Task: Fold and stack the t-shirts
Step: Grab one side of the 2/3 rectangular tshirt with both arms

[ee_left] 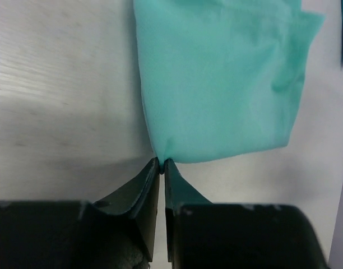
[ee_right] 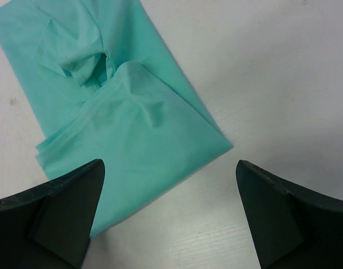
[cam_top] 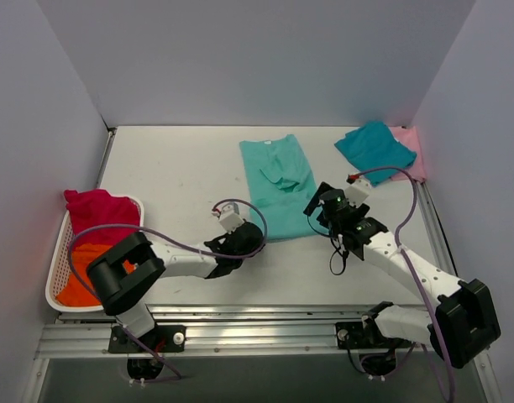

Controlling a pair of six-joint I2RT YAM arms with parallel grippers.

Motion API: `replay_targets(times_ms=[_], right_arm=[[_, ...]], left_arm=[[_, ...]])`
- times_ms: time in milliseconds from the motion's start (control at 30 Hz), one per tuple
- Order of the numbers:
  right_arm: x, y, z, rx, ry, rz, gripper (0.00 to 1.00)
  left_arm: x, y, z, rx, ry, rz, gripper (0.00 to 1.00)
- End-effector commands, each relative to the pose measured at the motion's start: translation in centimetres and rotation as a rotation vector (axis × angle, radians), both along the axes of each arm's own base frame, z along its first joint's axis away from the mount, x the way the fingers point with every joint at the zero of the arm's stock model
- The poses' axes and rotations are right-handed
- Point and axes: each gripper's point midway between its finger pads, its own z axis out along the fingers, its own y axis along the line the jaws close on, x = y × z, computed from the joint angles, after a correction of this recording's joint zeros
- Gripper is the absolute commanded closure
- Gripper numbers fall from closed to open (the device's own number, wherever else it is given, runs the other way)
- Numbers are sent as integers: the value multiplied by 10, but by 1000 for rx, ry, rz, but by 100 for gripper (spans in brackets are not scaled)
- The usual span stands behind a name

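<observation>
The light mint-green t-shirt (cam_top: 278,183) lies folded lengthwise in the middle of the table. My left gripper (cam_top: 255,238) is shut on its near left corner; in the left wrist view the cloth (ee_left: 216,84) puckers where the closed tips (ee_left: 161,162) pinch it. My right gripper (cam_top: 318,210) is open and empty, just above the shirt's near right corner (ee_right: 132,134), fingertips spread wide (ee_right: 168,163). The darker teal t-shirt (cam_top: 375,147) lies folded on the pale pink one (cam_top: 413,153) at the far right. The magenta-red t-shirt (cam_top: 97,206) and the orange one (cam_top: 82,273) are in the basket.
The white mesh basket (cam_top: 59,277) stands at the table's left edge, beside the left wall. Walls close off the left, back and right. A metal rail (cam_top: 257,327) with the arm bases runs along the near edge.
</observation>
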Motion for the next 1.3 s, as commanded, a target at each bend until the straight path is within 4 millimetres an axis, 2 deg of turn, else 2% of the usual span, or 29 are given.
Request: replay_targets(times_ms=[0, 133, 167, 267, 433, 567, 867, 933, 1267], right_arm=[[-19, 19, 0, 59, -16, 73, 0], [-37, 34, -18, 113, -1, 114, 0], [-42, 39, -24, 128, 13, 133, 0], [-48, 55, -45, 165, 30, 169, 2], [-59, 78, -70, 188, 62, 224, 12], [-64, 81, -88, 172, 96, 226, 19], [-61, 69, -94, 113, 91, 189, 25], [-61, 67, -98, 98, 98, 180, 30], [-56, 69, -127, 51, 146, 169, 32]], left_arm=[[17, 46, 39, -18, -92, 115, 84], [17, 77, 49, 20, -121, 159, 86], [17, 79, 52, 24, -128, 161, 86], [18, 78, 53, 35, -130, 155, 86], [20, 67, 38, 53, -96, 126, 86], [20, 60, 29, 50, -74, 107, 86], [20, 65, 34, 63, -88, 118, 86], [20, 68, 32, 71, -85, 120, 86], [21, 72, 32, 78, -86, 128, 86]])
